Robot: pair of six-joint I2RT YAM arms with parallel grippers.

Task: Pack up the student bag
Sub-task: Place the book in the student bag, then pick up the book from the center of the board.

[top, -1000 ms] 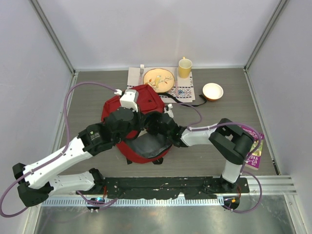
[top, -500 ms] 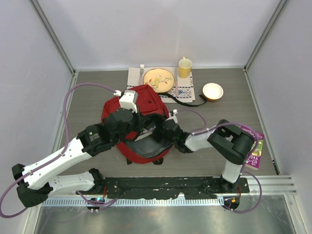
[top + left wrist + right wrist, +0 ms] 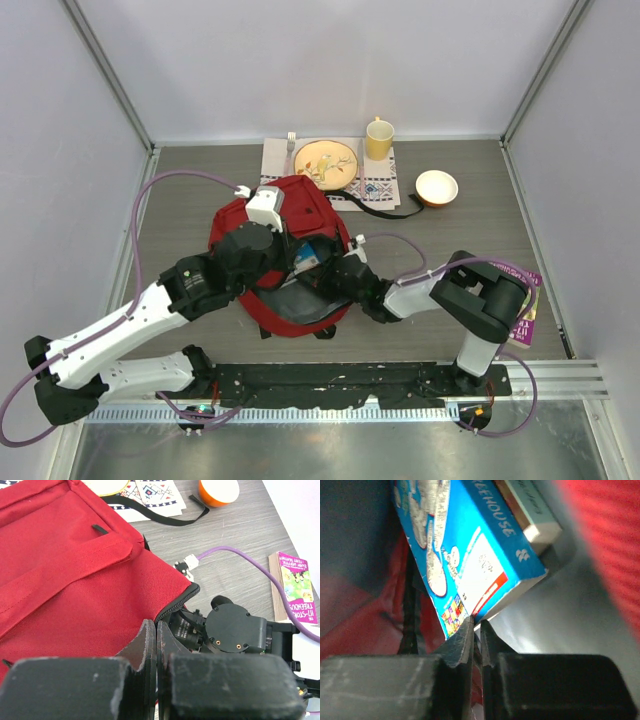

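The student bag (image 3: 300,210), a red backpack, lies mid-table with its mouth facing the arms. My left gripper (image 3: 288,256) is shut on the zipper edge of the bag's upper flap (image 3: 172,602) and holds the mouth up; its jaws (image 3: 156,628) are pressed together. My right gripper (image 3: 330,272) is inside the opening. In the right wrist view its jaws (image 3: 476,625) are all but closed, tips at the lower corner of a blue picture book (image 3: 470,545) that leans on a second book (image 3: 530,510) over the grey lining (image 3: 560,610). Nothing clearly sits between those tips.
Behind the bag is a patterned placemat (image 3: 380,188) with a plate (image 3: 325,163), a fork (image 3: 291,140) and a yellow mug (image 3: 379,138). A white bowl (image 3: 436,186) stands to its right. A pink book (image 3: 523,312) lies at the right edge. A black strap (image 3: 385,208) trails from the bag.
My right gripper has drawn back toward the near right inside the bag's mouth and closed further. The blue book now shows in the opening. The left arm holds still.
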